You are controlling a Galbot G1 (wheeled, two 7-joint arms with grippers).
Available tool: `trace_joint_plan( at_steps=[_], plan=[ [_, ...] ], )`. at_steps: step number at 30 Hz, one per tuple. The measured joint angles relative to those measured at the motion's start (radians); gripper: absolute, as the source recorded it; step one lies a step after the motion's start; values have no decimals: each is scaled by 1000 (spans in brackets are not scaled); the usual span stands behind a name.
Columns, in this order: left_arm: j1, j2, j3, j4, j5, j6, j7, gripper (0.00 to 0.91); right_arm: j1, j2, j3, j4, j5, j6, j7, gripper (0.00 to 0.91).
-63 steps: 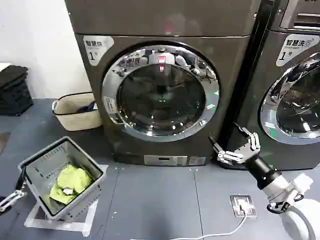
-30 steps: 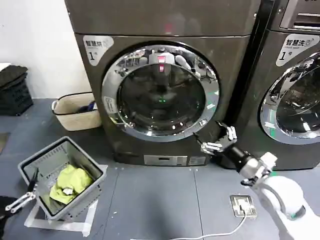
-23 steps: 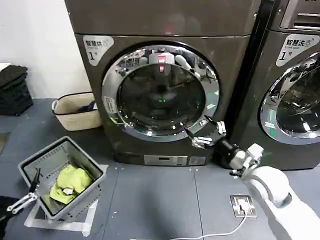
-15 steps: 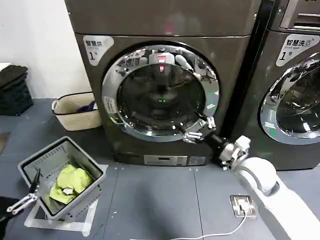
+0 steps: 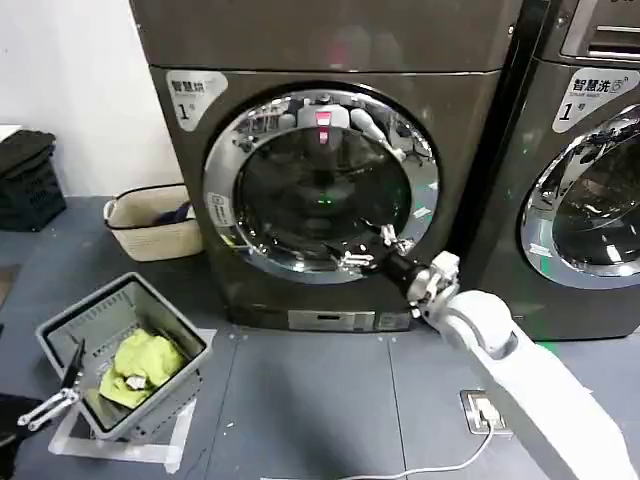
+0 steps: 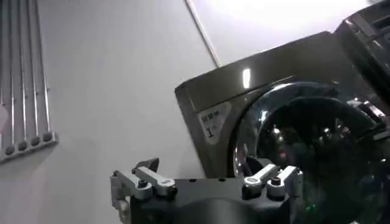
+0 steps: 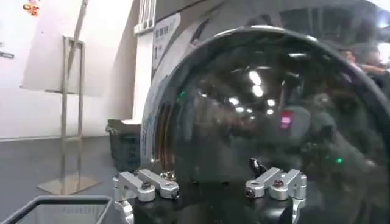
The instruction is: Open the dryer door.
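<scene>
The dryer door (image 5: pixel 300 190) is shut, its chrome ring (image 5: pixel 225 190) flush with the grey machine front. My right gripper (image 5: pixel 366 250) is open and right up at the lower right of the door, fingers over the dark glass just inside the ring. In the right wrist view the bulging glass of the dryer door (image 7: pixel 244 103) lies just ahead of the gripper (image 7: pixel 207 173), with nothing between its fingers. My left gripper (image 5: pixel 55 395) hangs open low at the left, beside the grey basket. From the left wrist, the gripper (image 6: pixel 204 170) faces the dryer door (image 6: pixel 317 140) from farther off.
A grey laundry basket (image 5: pixel 60 325) holding a yellow-green cloth (image 5: pixel 140 362) stands on the floor at the left. A woven basket (image 5: pixel 150 235) sits by the wall. A second machine (image 5: pixel 590 200) stands close on the right. A floor socket with a cable (image 5: pixel 485 410) lies below my right arm.
My right gripper has travelled left and forward, from low in front of the second machine to the lower right of the dryer door. The left gripper has barely shifted.
</scene>
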Motion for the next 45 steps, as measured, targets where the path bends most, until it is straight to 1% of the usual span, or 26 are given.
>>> trace_joint_plan(
  at_steps=[16,21,45],
  plan=[
    [12,-8,0,-4,5,-10,2,907,115,86,-120,-120,-11,10,-8,907],
    [13,-9,-1,-4,5,-13,3,907,138,113,-141,-152,-28,18,-17,907],
    [20,-12,-1,-8,9,-20,6,907,246,217,-227,-309,-28,35,-63,907]
  ],
)
